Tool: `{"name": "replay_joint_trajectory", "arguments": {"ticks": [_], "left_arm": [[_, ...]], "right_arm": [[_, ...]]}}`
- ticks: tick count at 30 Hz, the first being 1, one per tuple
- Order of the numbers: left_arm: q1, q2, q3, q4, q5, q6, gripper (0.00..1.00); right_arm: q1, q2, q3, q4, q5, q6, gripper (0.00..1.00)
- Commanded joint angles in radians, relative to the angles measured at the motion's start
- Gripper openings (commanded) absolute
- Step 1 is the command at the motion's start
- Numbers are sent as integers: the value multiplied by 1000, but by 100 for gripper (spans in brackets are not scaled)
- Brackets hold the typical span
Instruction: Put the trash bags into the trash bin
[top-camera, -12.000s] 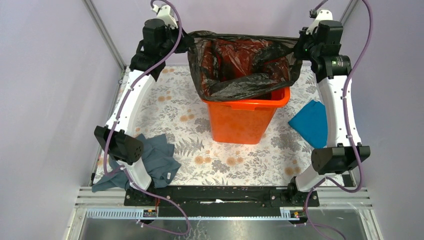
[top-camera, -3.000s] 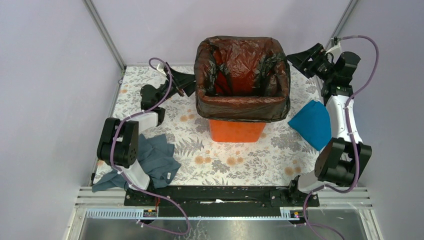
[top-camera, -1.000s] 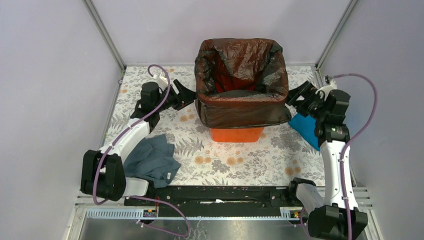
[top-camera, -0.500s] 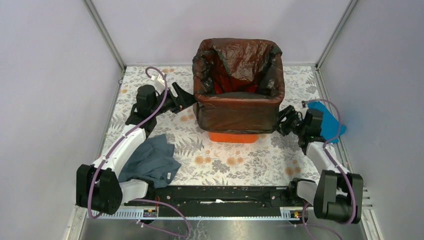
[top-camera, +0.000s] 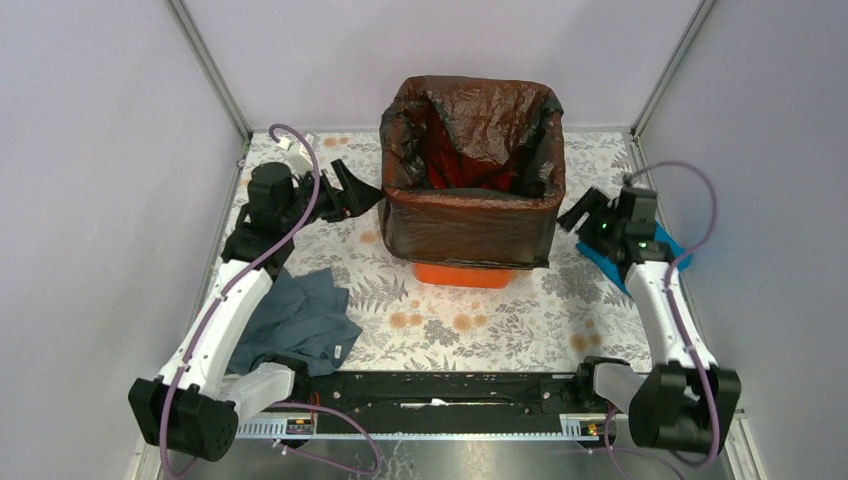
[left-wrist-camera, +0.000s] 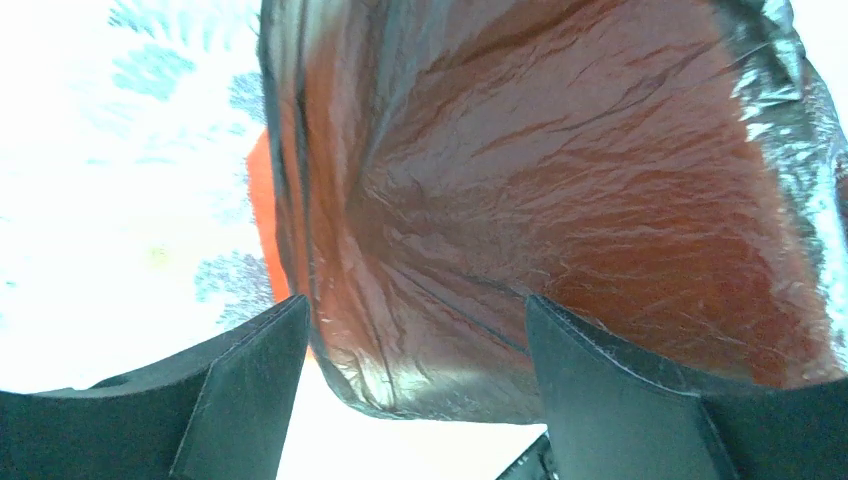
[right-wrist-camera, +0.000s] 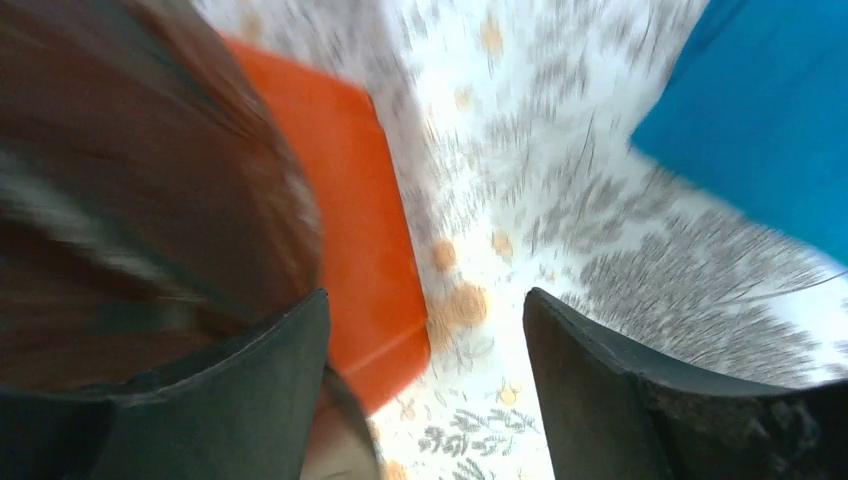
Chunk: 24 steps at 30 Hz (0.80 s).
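The trash bin (top-camera: 464, 273) stands at the back middle, and only its orange base shows under the trash bag (top-camera: 468, 220). The glossy black-brown film lines the inside and hangs down over all sides. My left gripper (top-camera: 364, 190) is open just left of the bin. In the left wrist view the bag (left-wrist-camera: 560, 190) fills the middle and right of the frame, its lower hem hanging between the open gripper (left-wrist-camera: 415, 335). My right gripper (top-camera: 578, 214) is open, apart from the bin's right side. The blurred right wrist view shows the bin wall (right-wrist-camera: 360, 230), the bag (right-wrist-camera: 130, 200) and the open gripper (right-wrist-camera: 425, 315).
A grey-blue cloth (top-camera: 300, 315) lies crumpled at the front left beside the left arm. A bright blue cloth (top-camera: 655, 252) lies at the right, partly under the right arm, also seen as blue cloth (right-wrist-camera: 760, 110). Frame posts and walls close in both sides.
The bag's skirt has come lower down the bin's sides. The left gripper drew back leftward and opened wider. The right gripper dipped to the bin's lower right.
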<state>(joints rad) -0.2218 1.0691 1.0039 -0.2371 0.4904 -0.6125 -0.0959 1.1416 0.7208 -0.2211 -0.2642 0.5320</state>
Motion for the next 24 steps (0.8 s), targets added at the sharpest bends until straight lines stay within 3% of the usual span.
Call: {"name": "replay_joint_trajectory", "arguments": {"ticks": [1,4,7,11,18,24], "left_arm": [[6,-63,76,-83,-154,99,83],[6,-81,88,-66,-157,70,85],[7,-94,109,3,-97,9,85],[6,-65,159,120,-11,-80,85],[-44,59,249,234,68,-176,80],[-83,96,315,274,61,-199,72]], "right_arm": [[4,-124,312,-236,227,-150,79],[24,-102,545,-286,169,-199,83],[83,-38,739,-271,7,-220,92],[283,94,953,-249,-47,-249,95],[551,382,1203,-285,101,-339,97],[651,612,1371,-379,431,-433,92]]}}
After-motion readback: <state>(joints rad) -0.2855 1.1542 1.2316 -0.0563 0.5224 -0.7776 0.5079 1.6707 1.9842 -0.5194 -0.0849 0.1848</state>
